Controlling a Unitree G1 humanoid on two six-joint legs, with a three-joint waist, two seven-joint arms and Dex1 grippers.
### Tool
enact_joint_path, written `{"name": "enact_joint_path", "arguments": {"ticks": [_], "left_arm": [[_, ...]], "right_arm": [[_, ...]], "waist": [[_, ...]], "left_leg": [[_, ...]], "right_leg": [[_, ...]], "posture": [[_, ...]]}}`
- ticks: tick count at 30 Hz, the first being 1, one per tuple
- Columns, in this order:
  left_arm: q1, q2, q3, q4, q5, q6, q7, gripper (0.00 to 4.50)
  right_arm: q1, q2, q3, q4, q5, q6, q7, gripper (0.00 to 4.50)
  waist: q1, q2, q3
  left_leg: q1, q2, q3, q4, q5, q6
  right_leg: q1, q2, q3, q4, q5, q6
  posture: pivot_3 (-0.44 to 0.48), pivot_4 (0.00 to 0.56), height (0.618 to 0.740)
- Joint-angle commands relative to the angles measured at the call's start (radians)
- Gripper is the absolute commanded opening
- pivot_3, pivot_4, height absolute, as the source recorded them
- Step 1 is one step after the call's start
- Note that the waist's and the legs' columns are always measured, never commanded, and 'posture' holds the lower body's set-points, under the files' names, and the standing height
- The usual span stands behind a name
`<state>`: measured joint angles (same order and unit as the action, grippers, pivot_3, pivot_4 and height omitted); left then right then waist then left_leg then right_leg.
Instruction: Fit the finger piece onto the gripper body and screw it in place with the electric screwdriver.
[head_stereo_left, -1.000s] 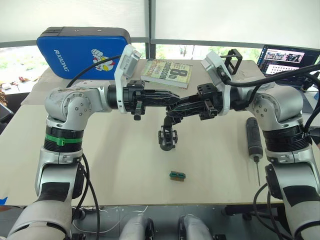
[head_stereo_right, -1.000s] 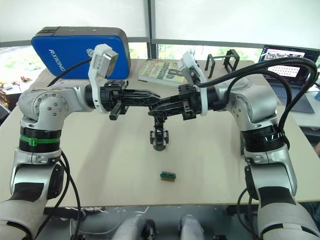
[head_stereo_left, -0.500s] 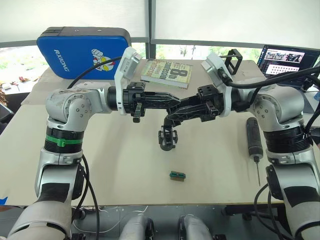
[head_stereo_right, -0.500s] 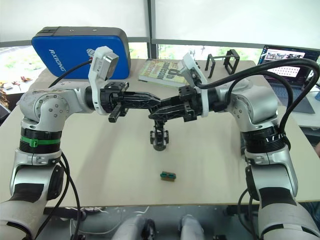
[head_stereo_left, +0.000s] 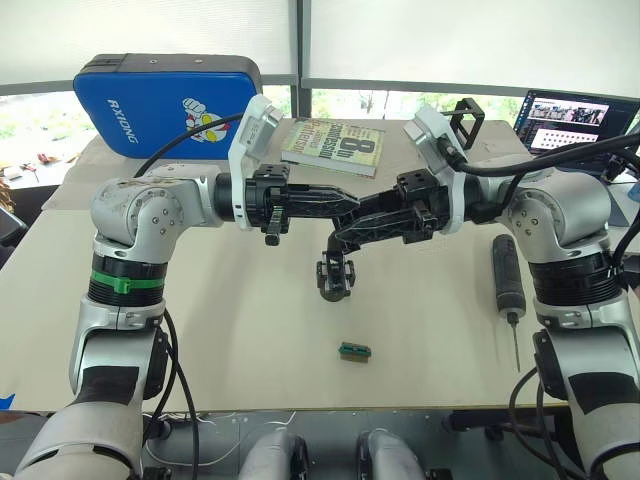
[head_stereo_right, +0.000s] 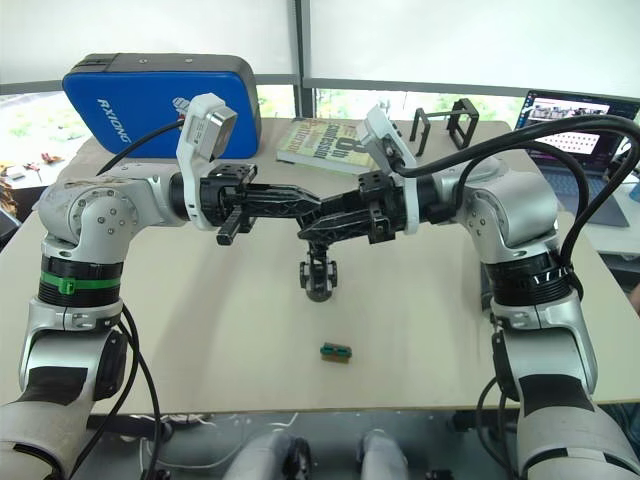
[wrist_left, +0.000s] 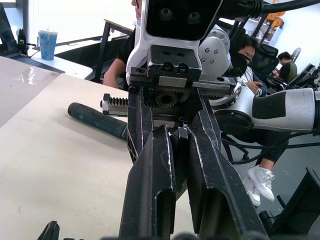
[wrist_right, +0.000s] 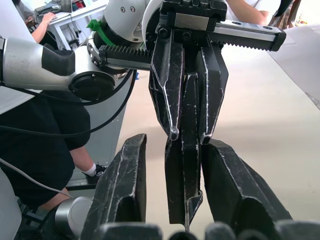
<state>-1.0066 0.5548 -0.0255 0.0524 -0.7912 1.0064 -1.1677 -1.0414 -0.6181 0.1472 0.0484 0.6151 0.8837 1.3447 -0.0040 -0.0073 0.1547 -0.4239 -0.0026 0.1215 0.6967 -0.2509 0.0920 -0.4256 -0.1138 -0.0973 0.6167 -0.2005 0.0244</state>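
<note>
Both arms are raised above the surface (head_stereo_left: 200, 320), pincers pointing toward each other and meeting tip to tip at mid-scene.

Left pincer (head_stereo_left: 352, 201): clenched on the finger piece (wrist_right: 182, 150), a slim black wedge held between its two fingers and projecting toward the right pincer.

Right pincer (head_stereo_left: 340, 237): released. Its two fingers stand apart on either side of the finger piece; in the right wrist view a gap shows on both sides of the wedge.

Gripper body (head_stereo_left: 335, 277): resting on the surface directly below the meeting pincers, apart from both.

Screwdriver (head_stereo_left: 506, 278): lying on the surface on the right, beside the right arm, bit pointing toward the near edge, well apart from the gripper body.

Green block (head_stereo_left: 354, 350): on the surface, nearer the front edge than the gripper body.

Book (head_stereo_left: 334, 146) and blue case (head_stereo_left: 150, 95): at the far side of the surface.
</note>
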Motion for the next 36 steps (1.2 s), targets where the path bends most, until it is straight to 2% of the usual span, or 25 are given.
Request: {"name": "enact_joint_path", "arguments": {"ticks": [1, 2, 3, 11, 12, 18, 20, 22, 26, 31, 36], "left_arm": [[-0.010, -0.002, 0.017, -0.026, -0.013, -0.003, 0.003, 0.00], [-0.010, -0.002, 0.017, -0.026, -0.013, -0.002, 0.004, 0.00], [-0.011, -0.002, 0.017, -0.025, -0.013, -0.001, 0.005, 0.00], [0.003, 0.025, -0.007, -0.025, 0.024, -0.023, -0.012, 0.00], [0.006, 0.032, -0.011, -0.023, 0.030, -0.030, -0.018, 0.95], [0.077, 0.103, -0.005, 0.072, 0.160, -0.268, -0.099, 3.57], [0.144, 0.165, -0.054, 0.108, 0.272, -0.460, -0.190, 4.47], [0.199, 0.196, -0.092, 0.199, 0.378, -0.648, -0.243, 4.50], [0.254, 0.165, -0.133, 0.321, 0.482, -0.838, -0.254, 4.50], [0.284, 0.030, -0.188, 0.470, 0.614, -1.056, -0.160, 4.50], [0.257, -0.120, -0.197, 0.632, 0.680, -1.179, -0.066, 4.50]], "right_arm": [[-0.022, -0.008, -0.028, -0.032, 0.040, 0.012, 0.025, 0.78], [-0.018, -0.011, -0.025, -0.037, 0.038, 0.006, 0.031, 0.46], [-0.015, -0.012, -0.023, -0.040, 0.035, 0.002, 0.034, 0.35], [-0.006, 0.000, -0.035, -0.031, 0.027, -0.020, 0.014, 0.35], [-0.004, 0.004, -0.036, -0.032, 0.022, -0.030, 0.010, 0.35], [0.062, 0.012, -0.032, -0.055, -0.035, -0.184, 0.008, 0.35], [0.110, 0.001, -0.025, -0.063, -0.066, -0.256, 0.017, 0.35], [0.153, -0.001, -0.021, -0.067, -0.087, -0.307, 0.017, 0.35], [0.205, 0.012, -0.025, -0.070, -0.097, -0.347, 0.002, 0.35], [0.259, 0.018, -0.028, -0.073, -0.104, -0.372, -0.014, 0.35], [0.298, 0.017, -0.022, -0.077, -0.119, -0.404, -0.015, 0.35]], "waist": [[0.000, 0.000, 0.000], [0.000, 0.000, 0.000], [0.000, 0.000, 0.000], [0.000, 0.000, 0.000], [-0.001, 0.000, 0.000], [-0.004, 0.000, 0.000], [-0.006, 0.000, 0.000], [-0.008, 0.000, 0.000], [-0.002, 0.000, 0.000], [0.013, 0.000, 0.000], [0.014, 0.000, 0.000]], "left_leg": [[0.000, 0.000, 0.000, 0.000, 0.000, 0.000], [0.000, 0.000, 0.000, 0.000, 0.000, 0.000], [0.000, 0.000, 0.000, 0.000, 0.000, 0.000], [0.000, 0.000, 0.000, 0.000, 0.000, 0.000], [0.000, 0.000, 0.000, 0.000, 0.000, 0.000], [0.001, 0.000, 0.000, 0.000, 0.000, 0.000], [0.000, 0.000, 0.001, 0.000, 0.000, 0.000], [0.001, 0.000, 0.001, -0.001, 0.000, 0.000], [0.000, 0.000, 0.002, 0.000, 0.000, 0.000], [-0.001, 0.000, 0.001, 0.001, 0.000, 0.000], [-0.002, 0.000, 0.001, 0.002, -0.002, 0.002]], "right_leg": [[0.000, 0.000, 0.000, 0.000, 0.000, 0.000], [0.000, 0.000, 0.000, 0.000, 0.000, 0.000], [0.000, 0.000, 0.000, 0.000, 0.000, 0.000], [0.000, 0.000, 0.000, 0.000, 0.000, 0.000], [0.000, 0.000, 0.000, 0.000, 0.000, 0.000], [0.000, 0.000, 0.000, -0.001, 0.000, 0.000], [0.000, 0.000, 0.000, -0.001, 0.000, 0.000], [0.000, 0.000, 0.000, -0.002, 0.000, 0.000], [-0.001, 0.000, -0.001, -0.002, 0.000, 0.000], [-0.001, -0.003, 0.000, -0.002, 0.000, 0.000], [-0.003, -0.007, -0.002, 0.001, 0.001, 0.000]], "posture": [[0.000, 0.150, 0.740], [0.000, 0.150, 0.740], [0.000, 0.150, 0.740], [0.000, 0.150, 0.740], [0.000, 0.150, 0.740], [0.000, 0.150, 0.740], [0.000, 0.150, 0.740], [0.000, 0.150, 0.740], [0.000, 0.150, 0.740], [0.000, 0.150, 0.740], [0.000, 0.150, 0.740]]}}
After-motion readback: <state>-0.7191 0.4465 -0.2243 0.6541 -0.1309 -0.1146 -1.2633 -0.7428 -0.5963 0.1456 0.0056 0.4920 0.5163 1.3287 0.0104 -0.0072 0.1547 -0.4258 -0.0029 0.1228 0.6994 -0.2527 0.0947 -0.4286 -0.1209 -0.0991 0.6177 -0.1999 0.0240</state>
